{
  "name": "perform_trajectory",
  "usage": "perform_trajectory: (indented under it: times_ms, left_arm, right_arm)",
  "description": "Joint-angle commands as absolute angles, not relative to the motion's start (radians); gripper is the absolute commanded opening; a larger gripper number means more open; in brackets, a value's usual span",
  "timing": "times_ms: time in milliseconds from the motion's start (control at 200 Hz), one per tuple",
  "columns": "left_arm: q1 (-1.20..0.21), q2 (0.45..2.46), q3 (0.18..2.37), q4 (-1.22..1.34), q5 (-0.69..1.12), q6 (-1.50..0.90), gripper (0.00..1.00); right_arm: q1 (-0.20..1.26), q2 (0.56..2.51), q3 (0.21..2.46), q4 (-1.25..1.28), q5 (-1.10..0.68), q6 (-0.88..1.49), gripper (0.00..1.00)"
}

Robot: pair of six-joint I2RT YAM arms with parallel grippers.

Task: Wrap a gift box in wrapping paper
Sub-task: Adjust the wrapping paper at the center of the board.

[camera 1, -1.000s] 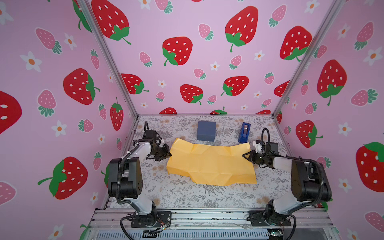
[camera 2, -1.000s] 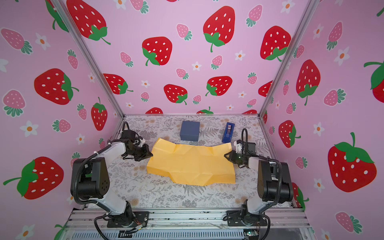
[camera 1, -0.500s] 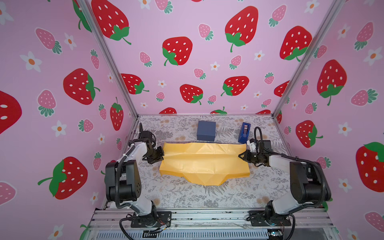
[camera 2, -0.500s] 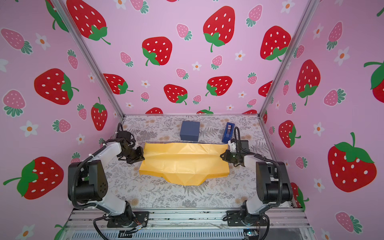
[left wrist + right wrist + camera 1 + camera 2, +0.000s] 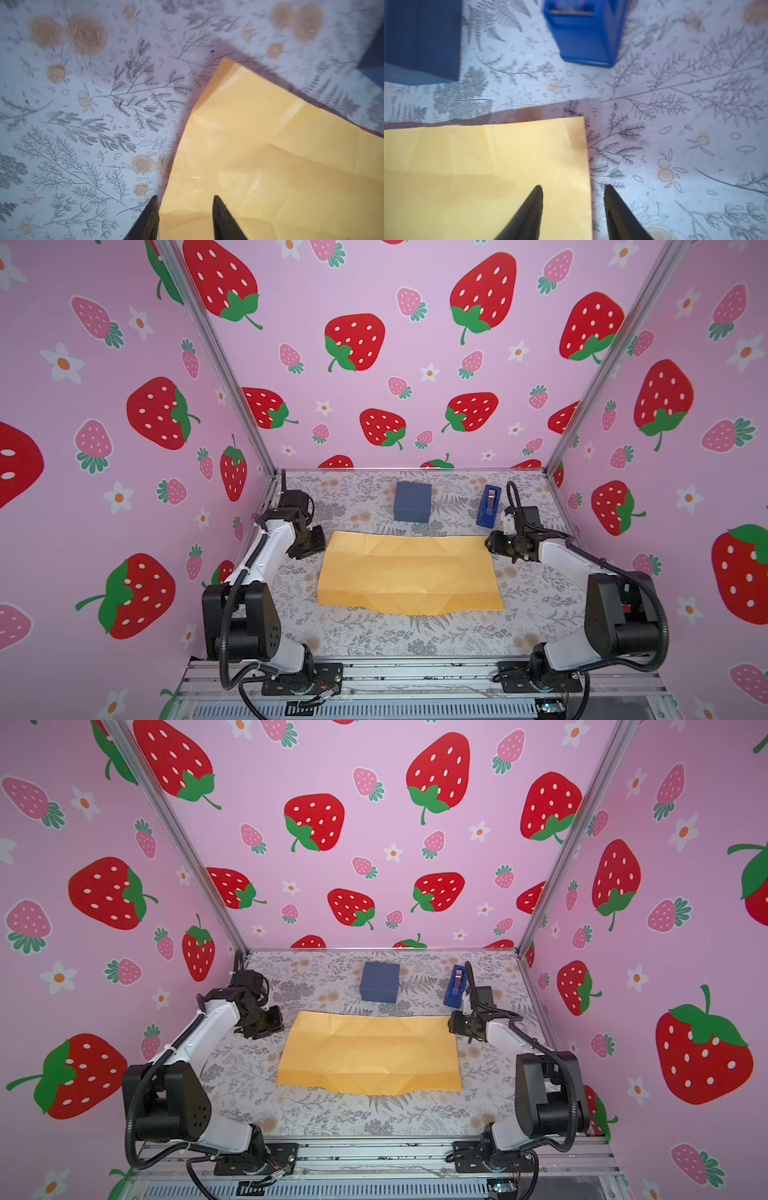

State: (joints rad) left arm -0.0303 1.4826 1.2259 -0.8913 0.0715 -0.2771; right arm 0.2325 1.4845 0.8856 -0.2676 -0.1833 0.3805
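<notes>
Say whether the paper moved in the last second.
Yes. Against the box, the paper has slid slightly to the left and flattened.

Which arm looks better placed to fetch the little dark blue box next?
Probably the right: the right gripper, open, sits nearer the gift box than the left gripper and faces it.

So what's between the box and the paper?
Only a bare strip of table; the box and paper lie apart, as both top views show.
</notes>
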Motion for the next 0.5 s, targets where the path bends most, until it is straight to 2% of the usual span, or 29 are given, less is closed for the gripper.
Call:
perform_trajectory:
  times_ms: [0,100,115,205,300,495]
  left_arm:
    - [-0.218,1.477,1.286,-1.040,0.109,-0.298,0.45]
    - [-0.355,1.481,1.204,-0.970,0.241,-0.395,0.39]
    - [-0.375,1.483,1.190,-0.951,0.253,-0.415,0.37]
    - [-0.471,1.493,1.082,-0.821,0.317,-0.522,0.32]
    - [-0.508,1.518,0.974,-0.730,0.320,-0.601,0.30]
    - [-0.472,1.489,0.851,-0.759,0.187,-0.652,0.30]
  right_arm:
    - [0.325,1.456,0.921,-0.385,-0.294,0.390,0.51]
    - [0.428,1.466,0.855,-0.262,-0.602,0.477,0.51]
    - [0.446,1.468,0.840,-0.235,-0.643,0.499,0.54]
    - [0.543,1.458,0.739,-0.071,-0.751,0.622,0.56]
    - [0.577,1.450,0.642,-0.003,-0.755,0.684,0.56]
    - [0.561,1.435,0.573,-0.220,-0.559,0.589,0.55]
